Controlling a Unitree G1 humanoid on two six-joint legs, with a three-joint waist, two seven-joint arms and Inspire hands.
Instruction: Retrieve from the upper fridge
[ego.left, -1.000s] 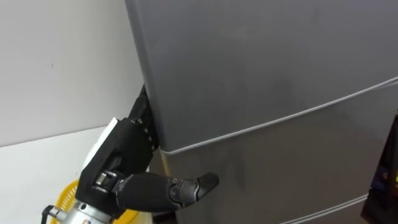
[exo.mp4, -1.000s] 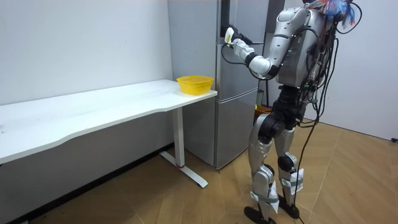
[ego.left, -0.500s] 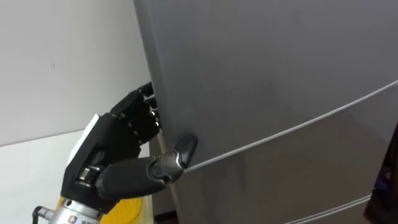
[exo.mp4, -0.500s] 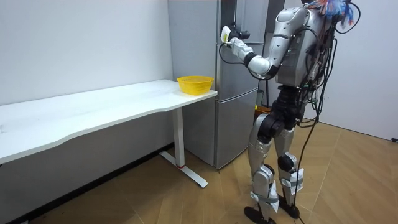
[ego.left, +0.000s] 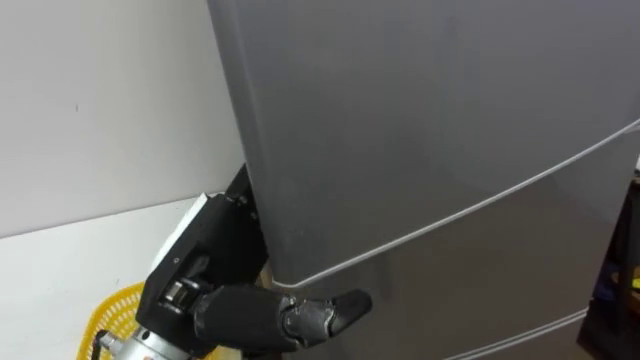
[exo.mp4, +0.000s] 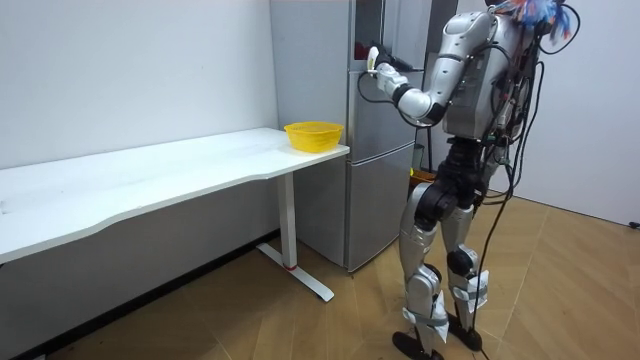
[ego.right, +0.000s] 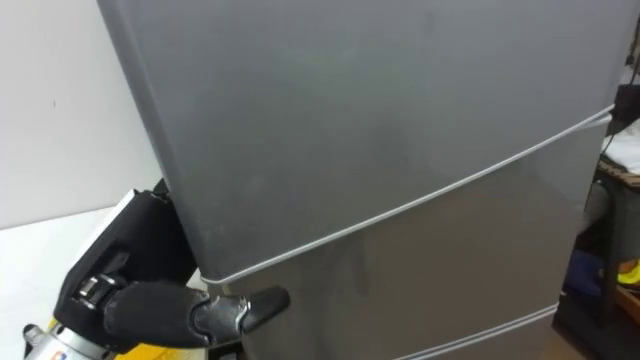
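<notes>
Against half a second ago, the left robot hand is found lower on the left edge of the upper fridge door. Its thumb is now below the seam, in front of the lower door. Its fingers are hidden behind the edge, so the grip cannot be told. The pull is judged barely begun. The door is seen as smooth, plain grey; what is to be retrieved is presumed behind it.

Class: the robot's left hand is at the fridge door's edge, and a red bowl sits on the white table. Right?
No: the bowl on the white table is yellow, not red, as the room view shows; the rest is right.
</notes>
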